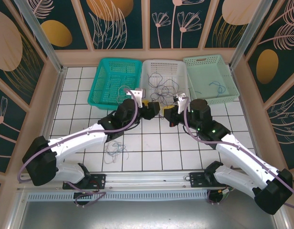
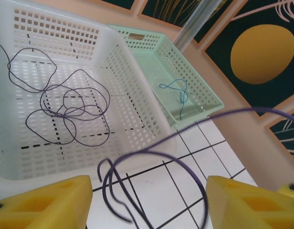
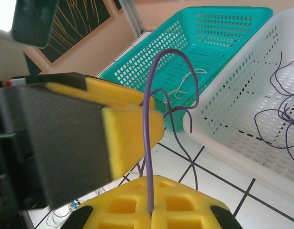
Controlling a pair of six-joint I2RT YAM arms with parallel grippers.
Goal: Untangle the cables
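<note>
**Hair-thin wire, pinched on one side, slack on the other**

The dark purple cable [image 3: 148, 133] is a thin, limp wire. It rises in a tall arch from the right end effector [image 3: 151, 200], whose yellow pads are pressed together on it. From there it droops in loose loops over the desk [image 1: 152, 148], just in front of the white basket [image 2: 137, 95].

It looks almost weightless and soft, with just enough spring to keep its curl. My guess is that it will follow any pull, slip through a loose grip, and snag wherever loops cross. A short straight run close to the pinch looks the best place to take hold, not the top of a loop.

The left end effector [image 2: 149, 193] stands spread wide, and the cable's loops [image 2: 152, 152] hang between its fingers without touching either pad. In the overhead view the two end effectors, left [image 1: 152, 109] and right [image 1: 170, 112], face each other closely.

The rest of the cables lie further out:
- A tangle [image 2: 75, 102] of the same dark wire lies on the white basket's floor, its loops crossing many times. Pulled hard, it would probably tighten.
- One blue cable [image 2: 178, 88] lies in the mint basket [image 2: 204, 95].
- A pale cable [image 3: 185, 81] lies in the teal basket [image 3: 223, 28].
- A loose bunch [image 1: 114, 150] rests on the desk beside the left arm
</note>
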